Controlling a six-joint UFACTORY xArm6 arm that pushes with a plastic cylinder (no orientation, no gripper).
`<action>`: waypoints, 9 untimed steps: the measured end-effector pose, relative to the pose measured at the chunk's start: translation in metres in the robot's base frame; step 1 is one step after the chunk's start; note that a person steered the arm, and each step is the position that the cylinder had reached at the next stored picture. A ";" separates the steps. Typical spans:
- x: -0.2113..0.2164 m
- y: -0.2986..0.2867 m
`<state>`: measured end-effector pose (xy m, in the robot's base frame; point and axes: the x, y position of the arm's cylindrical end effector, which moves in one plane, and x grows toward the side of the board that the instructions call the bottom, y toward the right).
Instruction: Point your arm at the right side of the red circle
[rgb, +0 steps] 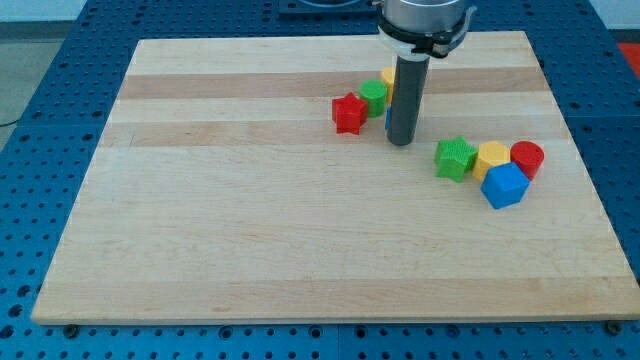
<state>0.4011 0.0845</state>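
Observation:
The red circle (527, 157) lies at the view's right, at the right end of a cluster with a yellow block (491, 157), a green star-shaped block (455, 158) and a blue cube (503, 185). My tip (401, 141) rests on the board well to the left of that cluster, about 125 pixels left of the red circle. The rod stands just right of a second cluster: a red star-shaped block (348, 113), a green block (373, 95), a yellow block (388, 77) and a blue block (387, 117) mostly hidden behind the rod.
The wooden board (250, 230) sits on a blue perforated table (40, 120). The arm's housing (422, 25) hangs over the board's top edge.

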 end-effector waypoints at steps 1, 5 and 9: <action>0.000 0.000; 0.120 -0.004; 0.125 0.218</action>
<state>0.5257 0.3028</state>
